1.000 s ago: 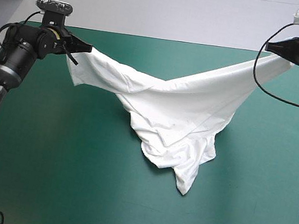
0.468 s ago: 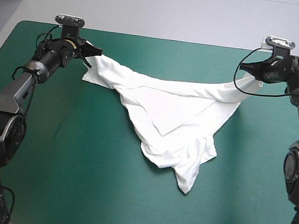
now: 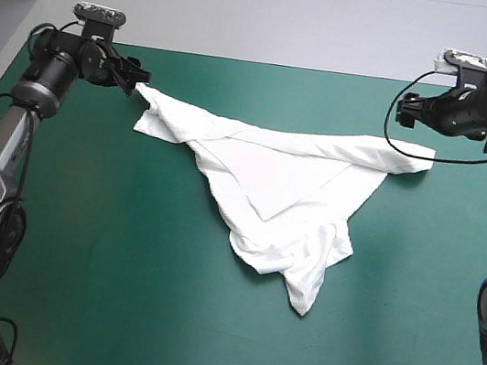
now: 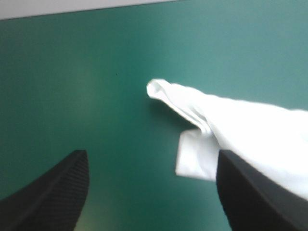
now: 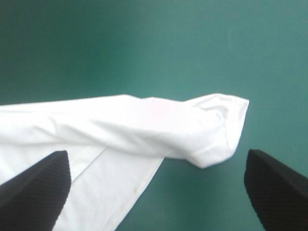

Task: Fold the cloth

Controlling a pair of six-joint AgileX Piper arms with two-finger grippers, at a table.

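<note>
Teal-green cover (image 3: pixel 119 265) under flat, triangular, creased white T-shirt (image 3: pixel 280 184)

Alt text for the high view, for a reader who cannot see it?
A white T-shirt lies crumpled in a rough triangle on the teal-green table. The left hand and right hand are at its two far corners.

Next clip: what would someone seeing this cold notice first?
The white T-shirt sprawls across the middle of the teal-green table, stretched wide along its far side and tapering to a point toward the near edge. At its two far ends the left gripper and right gripper stand open, neither clamping the fabric.
</note>
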